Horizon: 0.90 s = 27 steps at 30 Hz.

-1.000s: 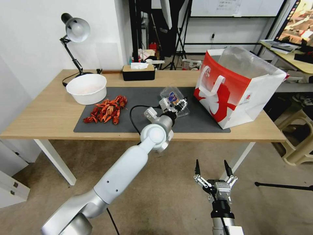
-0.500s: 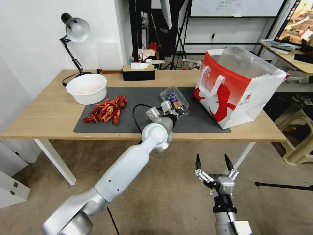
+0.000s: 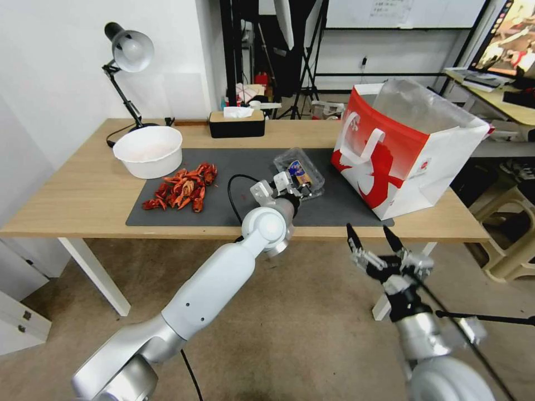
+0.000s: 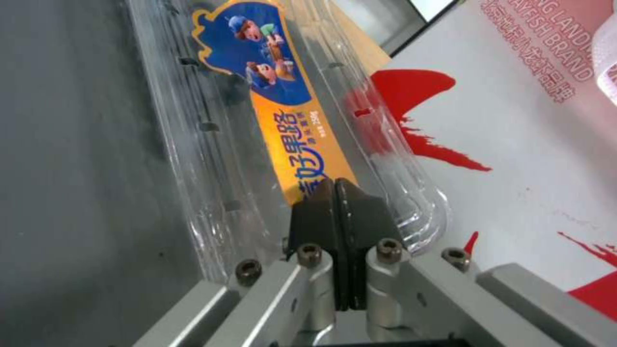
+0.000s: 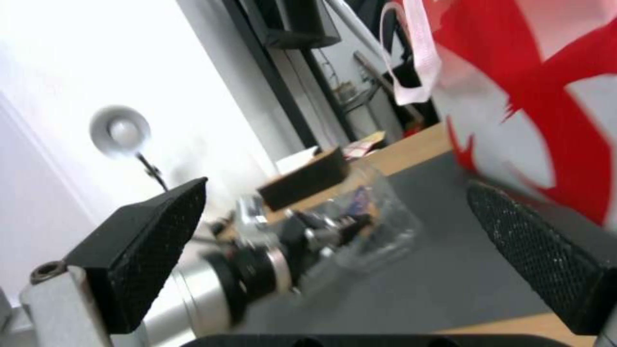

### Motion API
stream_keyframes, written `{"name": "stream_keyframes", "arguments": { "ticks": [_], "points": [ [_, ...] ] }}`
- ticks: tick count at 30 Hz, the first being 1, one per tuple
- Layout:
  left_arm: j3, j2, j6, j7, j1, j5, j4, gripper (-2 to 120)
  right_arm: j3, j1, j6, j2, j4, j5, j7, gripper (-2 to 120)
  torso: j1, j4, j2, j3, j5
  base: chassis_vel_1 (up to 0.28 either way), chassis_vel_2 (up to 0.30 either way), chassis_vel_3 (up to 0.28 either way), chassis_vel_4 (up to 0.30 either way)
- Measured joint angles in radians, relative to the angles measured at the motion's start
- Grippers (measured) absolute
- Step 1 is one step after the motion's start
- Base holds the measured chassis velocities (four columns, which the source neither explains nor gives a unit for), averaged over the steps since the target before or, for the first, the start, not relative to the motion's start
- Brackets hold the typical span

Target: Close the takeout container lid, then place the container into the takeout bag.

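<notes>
Since earlier frame, right gripper point(image 3: 372, 235) is rising toward table point(image 3: 83, 195) edge, fingers spread. Left gripper point(image 4: 335, 185) is pressing its clenched fingertips on lid point(image 3: 299, 169) of takeout container point(image 3: 305, 181), which is sitting on grey mat point(image 3: 234, 161) beside takeout bag point(image 3: 407, 150).
</notes>
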<state>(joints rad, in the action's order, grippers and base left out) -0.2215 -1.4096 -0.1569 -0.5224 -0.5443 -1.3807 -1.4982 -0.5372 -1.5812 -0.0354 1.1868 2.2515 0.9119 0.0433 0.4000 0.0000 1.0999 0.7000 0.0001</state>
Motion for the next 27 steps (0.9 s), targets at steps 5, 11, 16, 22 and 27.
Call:
{"name": "stream_keyframes", "arguments": {
  "ticks": [5, 11, 16, 22, 27],
  "points": [
    [0.001, 0.007, -0.001, -0.003, 0.000, 0.000, -0.003, 0, 0.016, 0.093, 0.070, -0.025, -0.017, 0.184, -0.049, 100, 0.000, 0.0000, 0.000, 0.000, -0.0001, 0.000, 0.000, 0.000, 0.000],
    [0.000, 0.010, -0.001, -0.003, 0.000, 0.001, -0.005, 0, 0.050, 0.191, 0.119, -0.037, -0.044, 0.292, -0.124, 100, 0.000, 0.0000, 0.000, 0.000, -0.0001, 0.000, 0.000, 0.000, 0.000],
    [0.001, 0.010, -0.001, -0.002, 0.002, 0.002, -0.001, 0, 0.093, 0.283, 0.144, -0.069, -0.085, 0.335, -0.183, 100, 0.000, -0.0001, 0.000, 0.000, -0.0001, 0.000, 0.000, 0.000, 0.000],
    [0.003, 0.018, -0.001, -0.002, -0.005, 0.003, -0.002, 0, 0.130, 0.410, 0.227, -0.118, -0.149, 0.398, -0.246, 100, 0.000, 0.0000, 0.000, 0.000, -0.0002, 0.000, 0.000, 0.000, 0.000],
    [0.005, 0.019, 0.000, -0.003, -0.008, 0.005, -0.004, 0, 0.164, 0.489, 0.286, -0.140, -0.182, 0.436, -0.306, 100, 0.000, 0.0001, 0.000, 0.000, -0.0002, 0.000, 0.000, 0.000, 0.000]
  ]
}}
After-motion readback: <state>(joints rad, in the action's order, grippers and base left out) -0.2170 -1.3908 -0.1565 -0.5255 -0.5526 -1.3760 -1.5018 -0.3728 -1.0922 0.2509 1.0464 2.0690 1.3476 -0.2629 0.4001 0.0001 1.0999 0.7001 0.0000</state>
